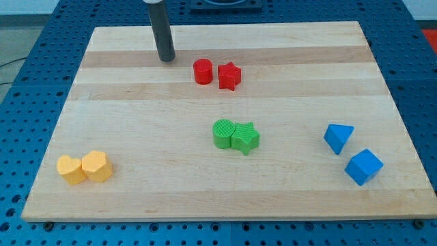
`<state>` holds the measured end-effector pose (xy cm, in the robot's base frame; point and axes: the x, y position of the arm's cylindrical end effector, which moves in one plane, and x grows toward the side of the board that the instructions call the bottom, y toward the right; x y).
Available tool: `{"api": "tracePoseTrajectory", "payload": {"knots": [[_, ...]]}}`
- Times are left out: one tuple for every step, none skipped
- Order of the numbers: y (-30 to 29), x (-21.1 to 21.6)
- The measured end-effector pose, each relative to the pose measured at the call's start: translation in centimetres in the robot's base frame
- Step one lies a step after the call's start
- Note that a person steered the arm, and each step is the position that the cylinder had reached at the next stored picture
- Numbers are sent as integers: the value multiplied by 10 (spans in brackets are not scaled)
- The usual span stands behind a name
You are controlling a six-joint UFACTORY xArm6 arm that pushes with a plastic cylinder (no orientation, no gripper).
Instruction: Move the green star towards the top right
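Green star (246, 137): board centre, touching green cylinder (222, 133) on its left.
Handling: looks light, rigid, slides easily.
Contact: near-left face, between star and cylinder.
Tip (166, 59): far left, bare rod, holding nothing.

red blocks (216, 74): 2 | green blocks (235, 134): 2 | blue blocks (351, 152): 2 | yellow blocks (84, 167): 2 | total: 8

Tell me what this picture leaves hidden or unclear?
- Arm above my tip: cut off by the camera view's top edge.
- Green ridged cylinder block and green star block: whether they touch is unclear.
- Two yellow blocks: exact shapes too small to tell.
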<state>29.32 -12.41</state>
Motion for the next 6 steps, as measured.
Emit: {"api": "tracePoseTrajectory", "payload": {"knots": [[55, 20], [143, 27], [170, 50], [236, 87], [235, 170], [190, 239]]}}
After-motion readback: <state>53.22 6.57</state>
